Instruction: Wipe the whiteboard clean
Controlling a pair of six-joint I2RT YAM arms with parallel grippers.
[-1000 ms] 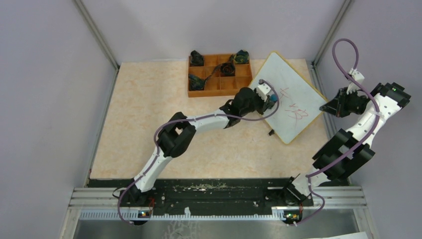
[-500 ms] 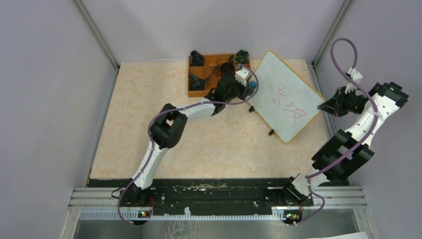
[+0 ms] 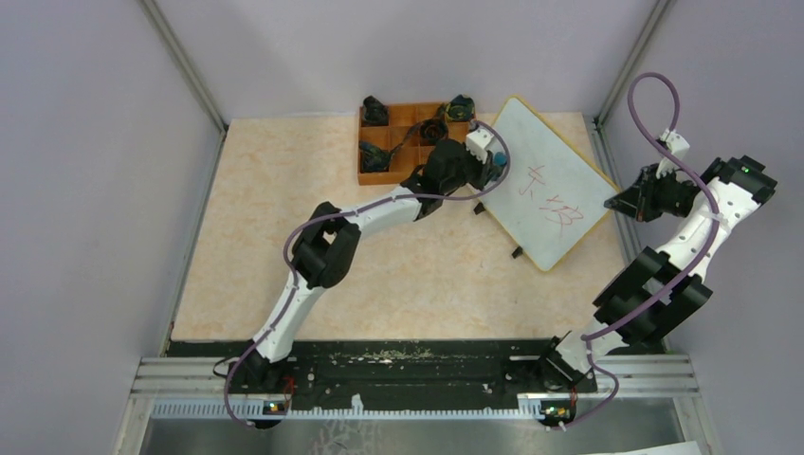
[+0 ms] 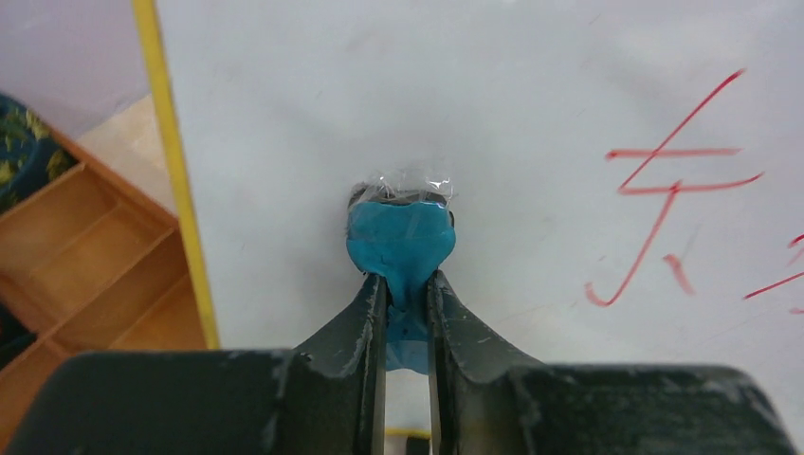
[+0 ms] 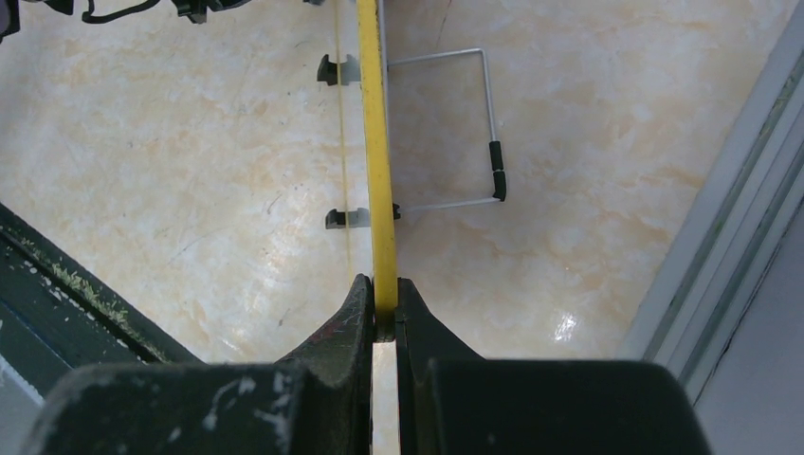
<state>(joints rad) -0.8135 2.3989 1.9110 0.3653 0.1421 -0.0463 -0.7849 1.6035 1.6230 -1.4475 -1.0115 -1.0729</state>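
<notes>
Left gripper [image 4: 406, 318] noted pinched tight on blue eraser pad [image 4: 398, 237]. Pad pressed against whiteboard [image 3: 548, 142] near board's left edge, left of red marks [image 4: 668, 204]. Marks seen unerased. Right gripper [image 5: 383, 313] noted clamped on yellow frame [image 5: 376, 142] at board's right edge. Whiteboard located at far right of table [image 3: 284, 209], turned askew, just right of orange tray [image 3: 375, 176].

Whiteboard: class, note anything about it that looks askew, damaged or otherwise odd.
The whiteboard sits askew, turned diagonal to the table edges, its frame pinched by the right gripper. No damage shows.
</notes>
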